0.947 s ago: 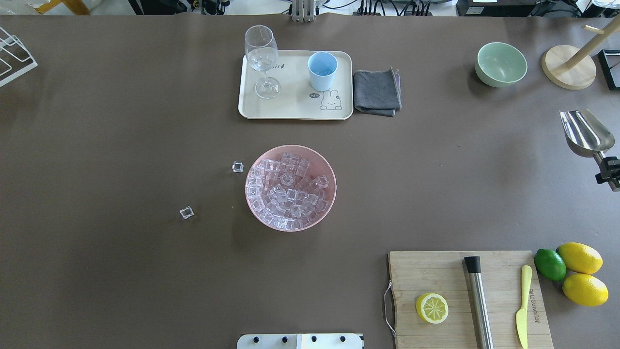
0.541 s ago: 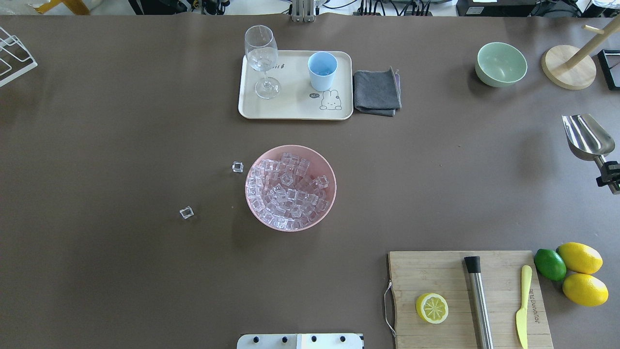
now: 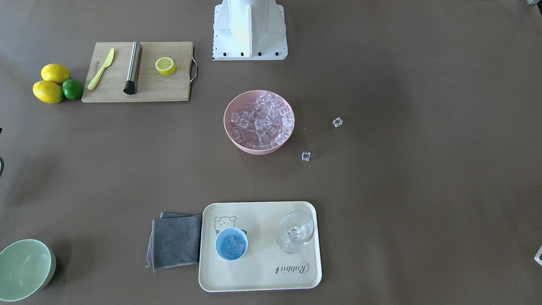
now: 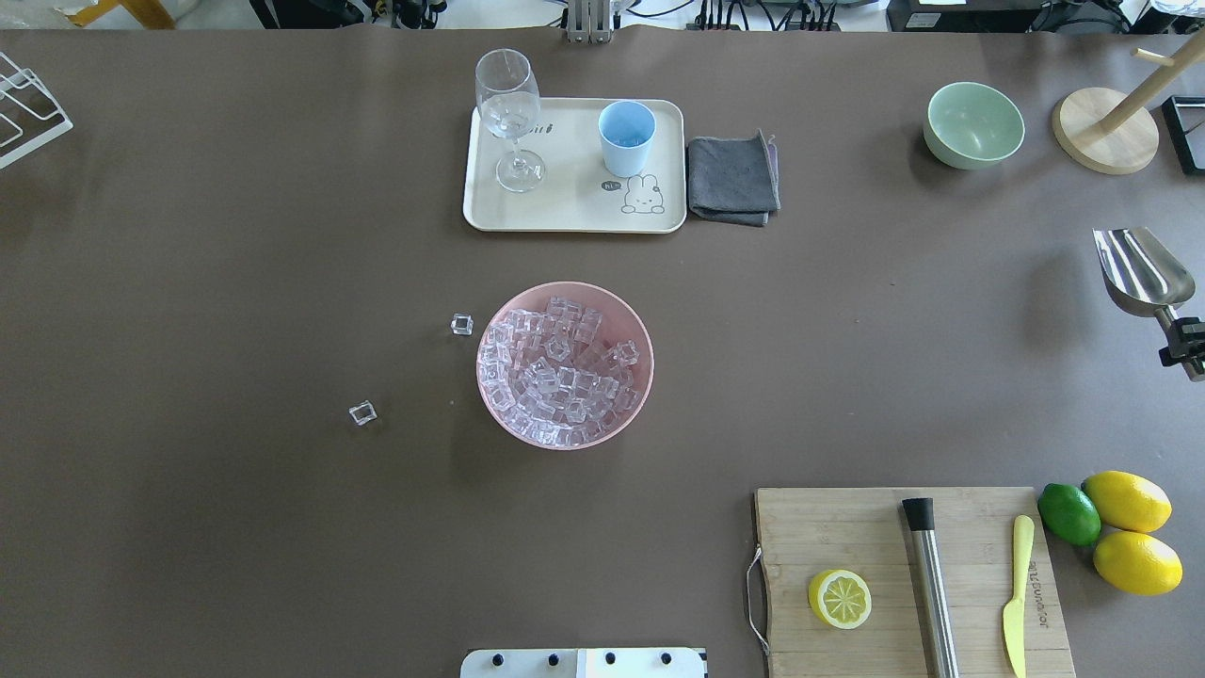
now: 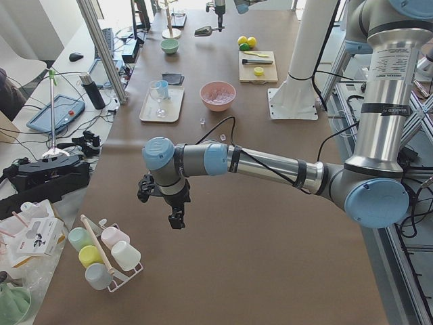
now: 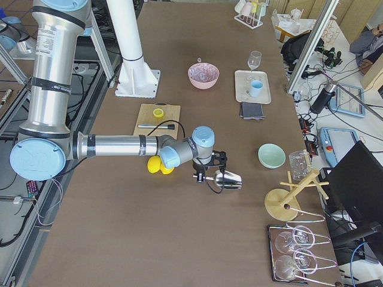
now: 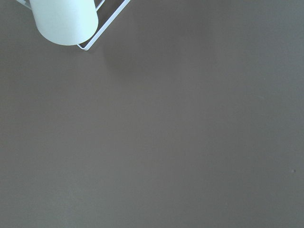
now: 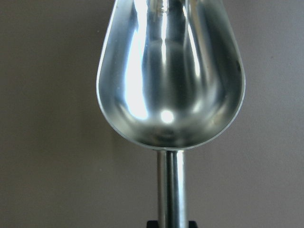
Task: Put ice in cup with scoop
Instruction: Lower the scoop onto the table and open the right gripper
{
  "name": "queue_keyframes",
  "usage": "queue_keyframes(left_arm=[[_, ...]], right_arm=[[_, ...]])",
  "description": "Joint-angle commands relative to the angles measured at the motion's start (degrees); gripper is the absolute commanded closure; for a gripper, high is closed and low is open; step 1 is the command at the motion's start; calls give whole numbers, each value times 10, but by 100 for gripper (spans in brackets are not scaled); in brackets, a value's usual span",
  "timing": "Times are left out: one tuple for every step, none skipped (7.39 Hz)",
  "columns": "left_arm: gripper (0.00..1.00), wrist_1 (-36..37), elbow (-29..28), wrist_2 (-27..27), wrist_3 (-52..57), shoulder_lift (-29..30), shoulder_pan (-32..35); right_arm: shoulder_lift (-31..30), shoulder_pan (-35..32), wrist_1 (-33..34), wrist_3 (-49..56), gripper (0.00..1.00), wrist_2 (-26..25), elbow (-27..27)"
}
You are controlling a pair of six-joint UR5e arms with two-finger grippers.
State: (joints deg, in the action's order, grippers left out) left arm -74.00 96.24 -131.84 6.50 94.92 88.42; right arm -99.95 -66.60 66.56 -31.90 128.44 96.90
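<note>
Scoop is empty, some ice sitting in the cup

We've got most of the ice heaped in the pink bowl mid-counter. A few cubes are down in the light-blue cup, which stands on the cream tray beside a wine glass. Two stray cubes lie on the counter just off the bowl's side. The scoop is way over at the counter's right edge, well apart from bowl and cup, clear of the surface, with the right hand clamped on its handle. The left hand hangs over the counter near a cup rack at the left end, and we can't tell if its fingers are apart or together.
</note>
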Motion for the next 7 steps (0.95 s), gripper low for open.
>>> queue_keyframes(left_arm=[[1, 0, 1, 0, 0, 0, 0], [1, 0, 1, 0, 0, 0, 0], [1, 0, 1, 0, 0, 0, 0], [1, 0, 1, 0, 0, 0, 0], [1, 0, 1, 0, 0, 0, 0], [1, 0, 1, 0, 0, 0, 1], [1, 0, 2, 0, 0, 0, 0]], right_arm=[[-1, 1, -22, 1, 100, 3, -21], [-1, 1, -40, 0, 100, 6, -29], [-1, 1, -42, 0, 95, 11, -32], [0, 1, -42, 1, 60, 17, -31], [-1, 1, -42, 1, 24, 18, -30], [-1, 0, -42, 5, 0, 20, -29], [-2, 0, -42, 5, 0, 29, -27]])
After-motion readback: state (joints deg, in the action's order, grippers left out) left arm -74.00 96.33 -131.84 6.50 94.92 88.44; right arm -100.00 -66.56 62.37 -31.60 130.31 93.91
